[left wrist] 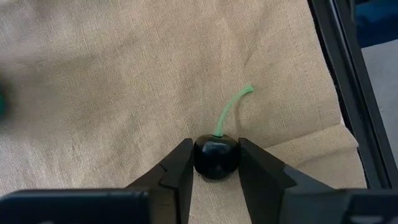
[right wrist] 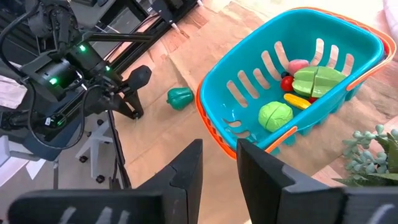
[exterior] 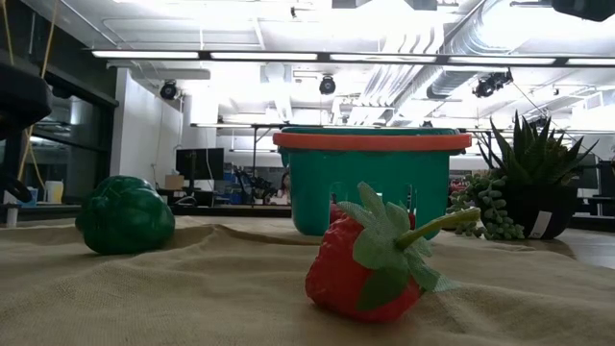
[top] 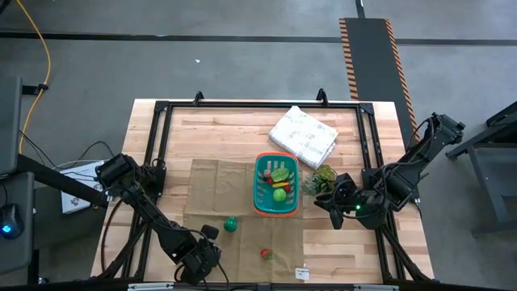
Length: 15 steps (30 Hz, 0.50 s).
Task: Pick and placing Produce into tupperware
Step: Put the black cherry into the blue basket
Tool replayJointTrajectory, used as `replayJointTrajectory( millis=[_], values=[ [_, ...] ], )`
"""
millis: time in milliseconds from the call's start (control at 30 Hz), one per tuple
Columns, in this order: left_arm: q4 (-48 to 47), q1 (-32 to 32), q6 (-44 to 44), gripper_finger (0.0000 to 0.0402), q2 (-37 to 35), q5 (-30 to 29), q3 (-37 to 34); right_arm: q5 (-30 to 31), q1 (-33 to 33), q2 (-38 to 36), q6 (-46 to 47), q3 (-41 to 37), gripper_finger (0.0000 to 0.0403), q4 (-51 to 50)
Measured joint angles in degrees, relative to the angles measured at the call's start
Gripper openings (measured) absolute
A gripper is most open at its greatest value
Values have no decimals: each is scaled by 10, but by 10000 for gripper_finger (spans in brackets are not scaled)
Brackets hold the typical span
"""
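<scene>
- Partly done, I judge: the basket [top: 275,207] at the table's middle already holds about five pieces — a round green one [right wrist: 275,116], a sliced green one [right wrist: 317,81], a yellow one, a red one, a pink one.
- Three pieces are left on the cloth [top: 210,190]: a green pepper [top: 230,224], a strawberry [top: 265,254], and a dark cherry [left wrist: 216,157].
- The left gripper [left wrist: 214,165], at the near left, has its fingers pressed on the cherry's sides.
- The right gripper [right wrist: 219,163] waits right of the basket, fingers narrowly parted, holding nothing.
</scene>
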Motion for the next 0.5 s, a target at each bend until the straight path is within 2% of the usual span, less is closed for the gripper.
replayJointTrajectory(
  millis=[233,500],
  values=[
    [0,0,0,112,0,0,6,0,0,0,0,0,89,-9],
    [-10,0,37,90,0,-29,56,0,0,0,0,0,89,-13]
  ],
)
